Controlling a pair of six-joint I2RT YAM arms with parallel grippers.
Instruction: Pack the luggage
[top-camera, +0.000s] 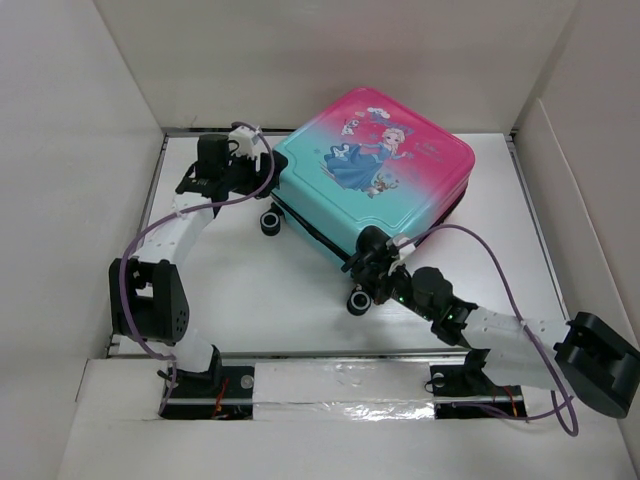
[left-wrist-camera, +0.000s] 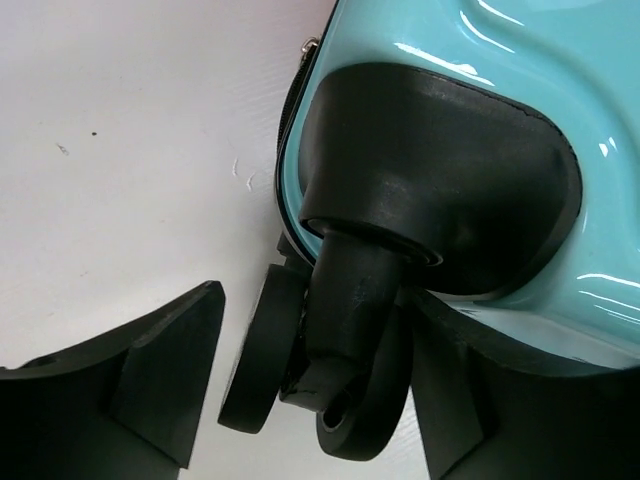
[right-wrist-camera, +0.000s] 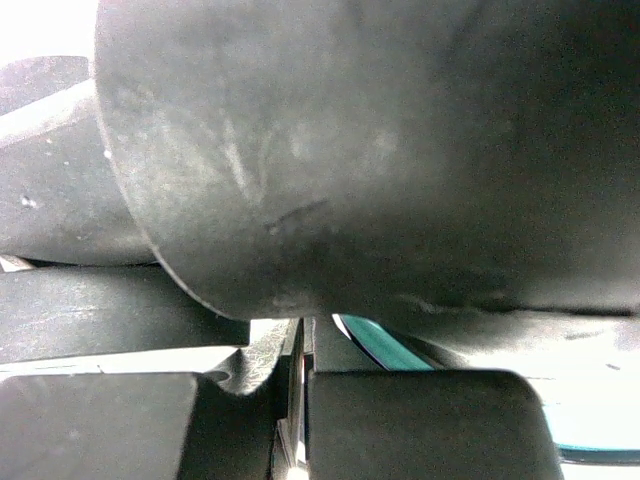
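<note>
Jaws of the left gripper (left-wrist-camera: 318, 320) stood apart around a caster wheel (left-wrist-camera: 335, 400) of the luggage (top-camera: 375, 165). Its wrist view showed a clear gap between that wheel and one black finger (left-wrist-camera: 130, 390). The other finger (left-wrist-camera: 500, 400) lay so close on the opposite side that contact could not be judged. Jaws of the right gripper (right-wrist-camera: 300, 390) were closed, the two pads (right-wrist-camera: 420, 420) all but meeting. Only a thin pale sliver showed between them, and whether anything was pinched there could not be told.

Only the overhead view gave the luggage whole. It lay flat and zipped on the white table (top-camera: 250, 290), print upward and set at an angle, toward the far right. Its teal end was nearer the arms and its pink end farther away. Two more wheels jutted from its near-left side, a left one (top-camera: 270, 222) and a nearer one (top-camera: 358, 300). The right gripper sat against that side just above the nearer one. The left arm reached to the far-left corner, where its fingers were hard to make out from above.

The left wrist view supplied that corner closely: glossy teal shell, a black wheel housing (left-wrist-camera: 450, 170) and the dark seam beside it. The right wrist view was mostly a large, blurred dark curve, with a sliver of teal (right-wrist-camera: 370, 340) beneath.

Purple cables (top-camera: 505, 280) looped along both arms, and white walls (top-camera: 60, 150) enclosed the table.
</note>
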